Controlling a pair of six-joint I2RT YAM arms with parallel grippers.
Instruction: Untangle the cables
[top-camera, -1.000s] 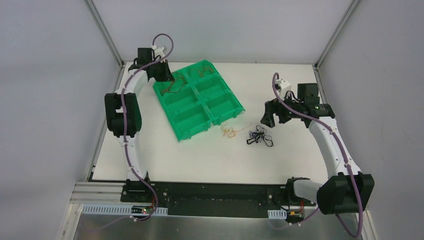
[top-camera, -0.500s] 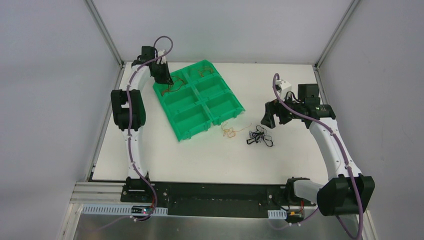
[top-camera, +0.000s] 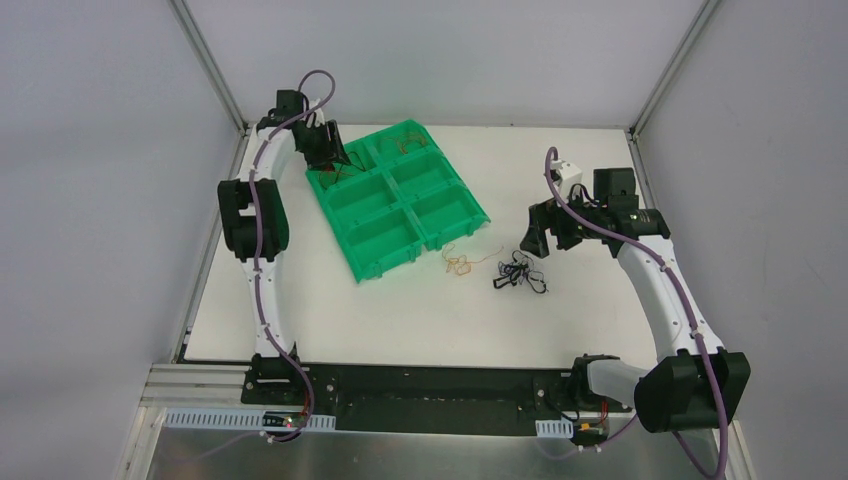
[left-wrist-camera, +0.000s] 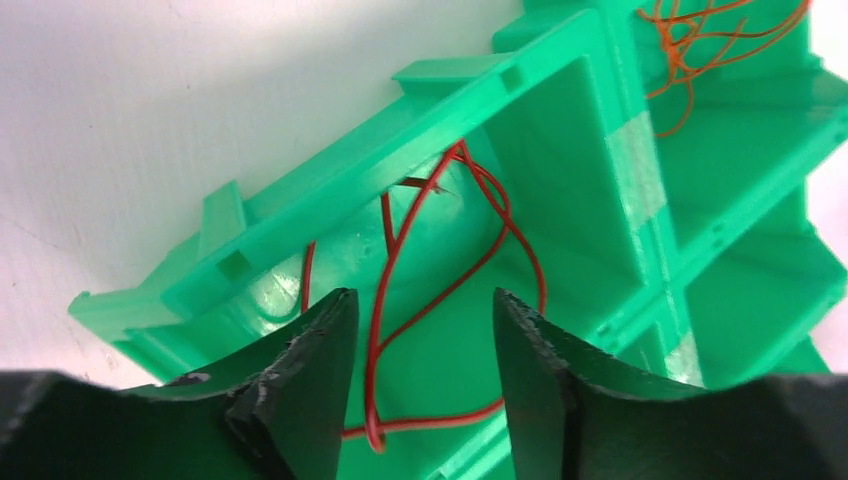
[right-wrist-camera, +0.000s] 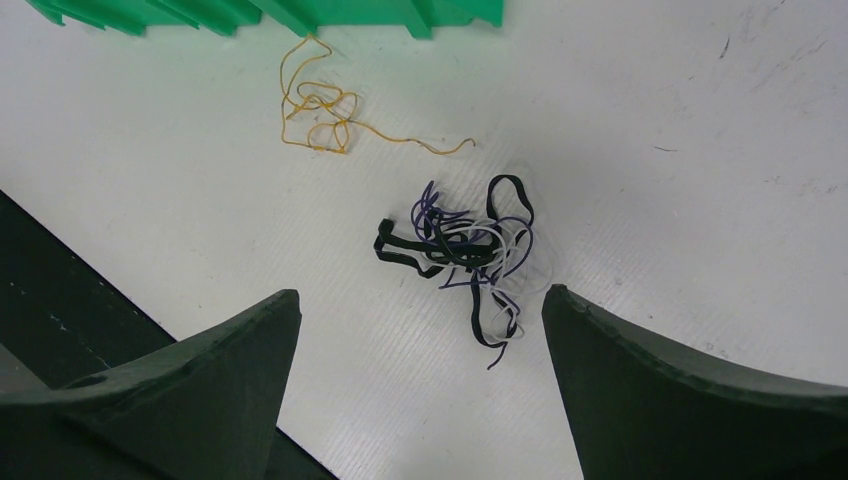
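A red cable (left-wrist-camera: 470, 260) lies looped in the back-left compartment of the green tray (left-wrist-camera: 600, 110). My left gripper (left-wrist-camera: 420, 320) hovers just over it, open, and the red loop runs loose between the fingers. Orange cables (left-wrist-camera: 700, 30) fill the neighbouring back compartment. From above, the left gripper (top-camera: 330, 165) sits at the tray's (top-camera: 372, 270) back-left corner. A yellow cable (right-wrist-camera: 320, 115) and a tangle of black, white and purple cables (right-wrist-camera: 465, 250) lie on the table. My right gripper (right-wrist-camera: 420, 300) hangs wide open above that tangle, empty.
The tray's other compartments (top-camera: 390, 225) look bare. The tangle (top-camera: 518, 272) and the yellow cable (top-camera: 458, 264) lie just off the tray's near right corner. A dark rail (top-camera: 430, 385) runs along the table's near edge between the arm bases.
The left gripper has opened over the back-left compartment and the red cable now lies loose in it. The left wrist dropped slightly. The right arm has not moved.
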